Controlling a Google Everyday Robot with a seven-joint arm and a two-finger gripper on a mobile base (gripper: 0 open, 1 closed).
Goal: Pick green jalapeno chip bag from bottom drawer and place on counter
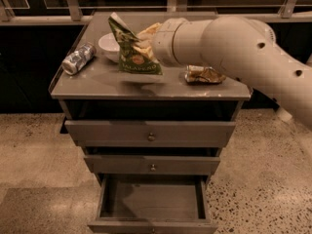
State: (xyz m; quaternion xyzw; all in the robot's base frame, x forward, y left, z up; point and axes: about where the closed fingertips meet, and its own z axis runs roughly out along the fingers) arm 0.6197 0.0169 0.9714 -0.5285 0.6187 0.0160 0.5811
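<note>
While over counter (92, 84), hand (145, 42) tight on green jalapeno chip bag (128, 58); bottom drawer (151, 201) open

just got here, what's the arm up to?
The gripper holds the chip bag over the counter, beside the bowl; whether the bag touches the top is unclear. The bottom drawer stands open and looks empty. A silver can lies at left, a crinkled brown packet at right.
</note>
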